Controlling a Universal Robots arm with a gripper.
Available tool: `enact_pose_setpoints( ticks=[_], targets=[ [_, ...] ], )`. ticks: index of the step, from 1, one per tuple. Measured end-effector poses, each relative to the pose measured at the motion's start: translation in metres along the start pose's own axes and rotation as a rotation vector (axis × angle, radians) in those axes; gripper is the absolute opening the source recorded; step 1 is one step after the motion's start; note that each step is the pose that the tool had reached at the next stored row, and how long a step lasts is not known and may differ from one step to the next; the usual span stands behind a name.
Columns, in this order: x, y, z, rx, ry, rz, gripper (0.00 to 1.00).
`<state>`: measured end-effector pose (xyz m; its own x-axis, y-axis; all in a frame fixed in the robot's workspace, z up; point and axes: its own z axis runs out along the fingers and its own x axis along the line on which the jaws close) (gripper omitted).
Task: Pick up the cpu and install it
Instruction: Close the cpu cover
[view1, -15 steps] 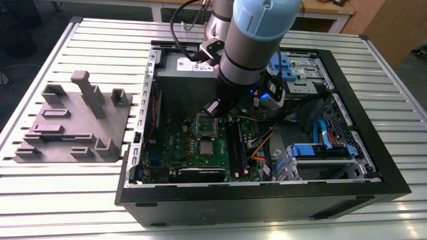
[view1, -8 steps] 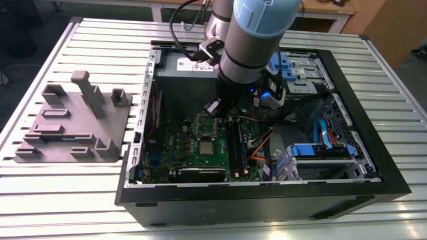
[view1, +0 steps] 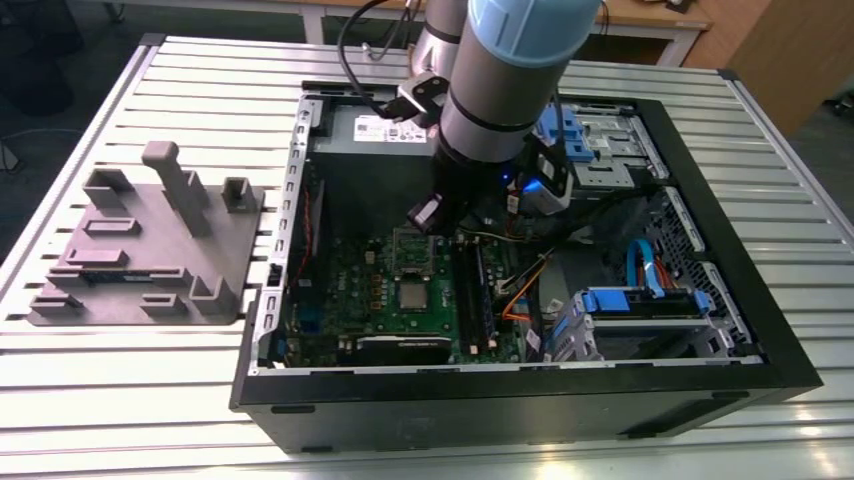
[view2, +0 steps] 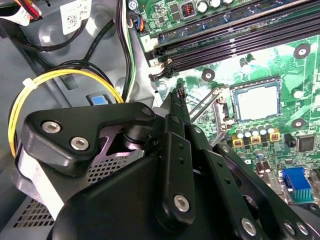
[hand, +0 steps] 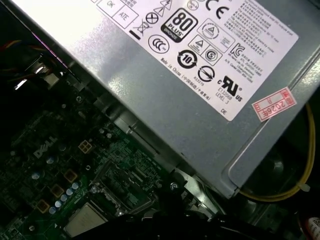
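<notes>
One silver-topped cpu (view1: 416, 294) (view2: 257, 101) (hand: 85, 220) lies seated in its socket on the green motherboard (view1: 387, 300), while the gripper (view1: 430, 215) hangs just above the board; its fingers are shut on nothing.

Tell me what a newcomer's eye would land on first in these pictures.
The open computer case lying on the slatted table draws the eye first, with the robot arm reaching down into it over the green motherboard. On that board the cpu sits in its socket, a shiny square also seen in the second wrist view. The grey power supply with its white label stands close beside the board.
</notes>
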<state>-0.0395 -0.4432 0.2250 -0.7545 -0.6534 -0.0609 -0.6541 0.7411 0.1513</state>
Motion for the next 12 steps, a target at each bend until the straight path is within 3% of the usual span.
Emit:
enact_pose_setpoints(
  ticks=[12],
  targets=[
    [0.0001, 0.0009, -0.0037, 0.0012, 0.0047, -0.018, 0.1]
  ],
)
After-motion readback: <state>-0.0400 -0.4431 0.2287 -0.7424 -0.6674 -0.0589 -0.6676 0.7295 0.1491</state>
